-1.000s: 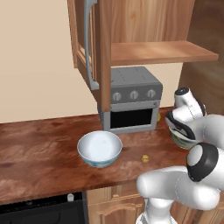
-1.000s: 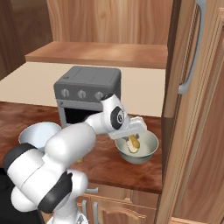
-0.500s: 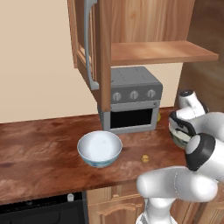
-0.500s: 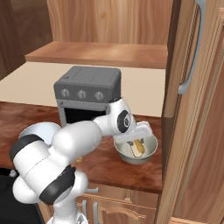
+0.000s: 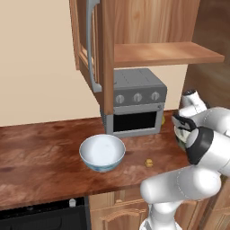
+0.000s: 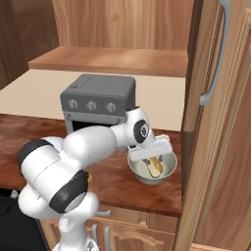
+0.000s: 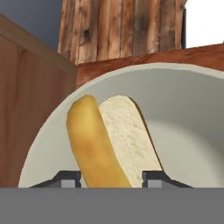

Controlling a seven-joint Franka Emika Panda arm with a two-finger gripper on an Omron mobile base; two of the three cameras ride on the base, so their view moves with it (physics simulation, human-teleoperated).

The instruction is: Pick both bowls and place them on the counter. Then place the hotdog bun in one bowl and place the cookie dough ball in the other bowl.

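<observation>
Left base view: the white bowl [image 5: 102, 152] with a blue pattern outside sits on the reddish-brown counter [image 5: 36, 152], left of centre in the frame, in front of a grey toaster oven [image 5: 134, 105]. The cookie dough ball [image 5: 148, 163] lies on the counter just to the right of that bowl, apart from it. At the right edge the gripper [image 5: 182, 130] points down over the grey-green bowl [image 5: 180, 142], of which only a sliver shows behind the arm. A wooden shelf [image 5: 166, 51] runs across the upper right, with an open cabinet door [image 5: 90, 45] at upper centre.

Right base view: the grey-green bowl [image 6: 152, 167] stands on the counter [image 6: 112, 179] right of centre, close to a tall wooden cabinet [image 6: 215, 147] at the right. The hotdog bun [image 6: 155, 165] lies inside it on the beige inside. The gripper [image 6: 149, 158] reaches into the bowl from the upper left, its fingers down at the bun. The toaster oven [image 6: 98, 100] is at upper left of centre.

Hand view: the bun [image 7: 107, 140] fills the lower centre, slanting up and to the left, its split showing a pale cut face. It lies between the two dark fingertips [image 7: 68, 179] at the bottom, which stand partly spread on either side of it; whether they press it or merely flank it cannot be told. The bowl's pale inside [image 7: 183, 118] curves around it.
</observation>
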